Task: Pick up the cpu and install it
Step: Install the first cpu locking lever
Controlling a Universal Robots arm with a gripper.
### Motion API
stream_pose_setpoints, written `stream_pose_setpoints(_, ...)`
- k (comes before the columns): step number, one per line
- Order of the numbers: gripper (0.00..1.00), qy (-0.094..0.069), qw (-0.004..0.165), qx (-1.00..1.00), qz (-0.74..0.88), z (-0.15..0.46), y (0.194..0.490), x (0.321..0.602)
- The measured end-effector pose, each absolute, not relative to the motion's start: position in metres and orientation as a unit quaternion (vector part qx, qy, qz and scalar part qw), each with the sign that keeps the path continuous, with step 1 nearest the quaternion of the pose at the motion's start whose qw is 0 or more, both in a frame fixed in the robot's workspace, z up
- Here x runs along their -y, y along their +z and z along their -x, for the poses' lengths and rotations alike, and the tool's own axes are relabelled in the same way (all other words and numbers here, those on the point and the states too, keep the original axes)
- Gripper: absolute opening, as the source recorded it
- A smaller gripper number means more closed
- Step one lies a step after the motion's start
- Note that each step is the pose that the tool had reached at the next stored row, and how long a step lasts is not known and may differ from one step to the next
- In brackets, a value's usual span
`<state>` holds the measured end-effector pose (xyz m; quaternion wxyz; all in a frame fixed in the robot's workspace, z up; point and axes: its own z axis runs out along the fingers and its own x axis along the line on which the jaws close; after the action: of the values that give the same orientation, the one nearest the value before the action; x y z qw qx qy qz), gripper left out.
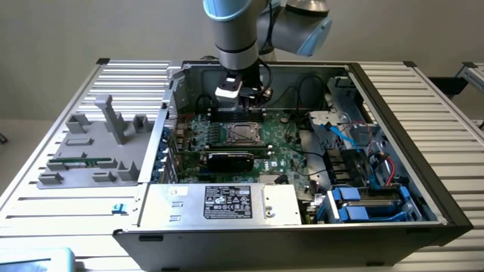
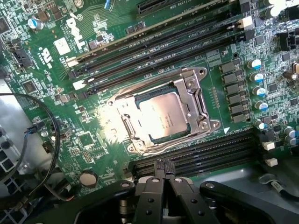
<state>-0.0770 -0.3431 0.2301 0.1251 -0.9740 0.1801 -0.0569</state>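
Computer case [image 1: 446, 218]: lies open on the slatted table [image 1: 68, 204], its walls standing close around the arm; a wide swing could knock a wall or the drive cage at the exterior view's right.
Motherboard [image 2: 93, 140]: covers the floor of the case, crowded with small capacitors and connectors; a low pass of the fingers could clip them.
Graphics card [image 1: 230, 160]: sits just in front of the socket toward the near wall of the case, a raised obstacle to any low sweep that way.
Memory slots [image 2: 154, 44]: long black rows on both sides of the socket, the far row right under the fingertips; a downward slip would land on their latches.
Gripper [image 2: 162, 170]: hangs over the board just beside the socket, jaws pressed together with nothing between them.
Socket frame [image 2: 194, 95]: metal bracket around the chip, seemingly folded over its edges; whether it is latched I cannot tell, and a loose frame would leave the chip unsecured.
Black cable [image 2: 53, 126]: loops loose near a board edge and could snag on a passing finger.
Cpu [image 2: 163, 116]: lies flat in the socket, silver top up; any skew would risk bent pins under pressure.
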Motion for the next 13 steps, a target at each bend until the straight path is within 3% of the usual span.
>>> stream_pose_setpoints(8,0.11,-0.048,0.086,-0.179,0.979,0.086,0.2301,0.3436)
stream_pose_setpoints(13,0.11,-0.046,0.074,-0.177,0.98,0.0869,0.2365,0.3436)
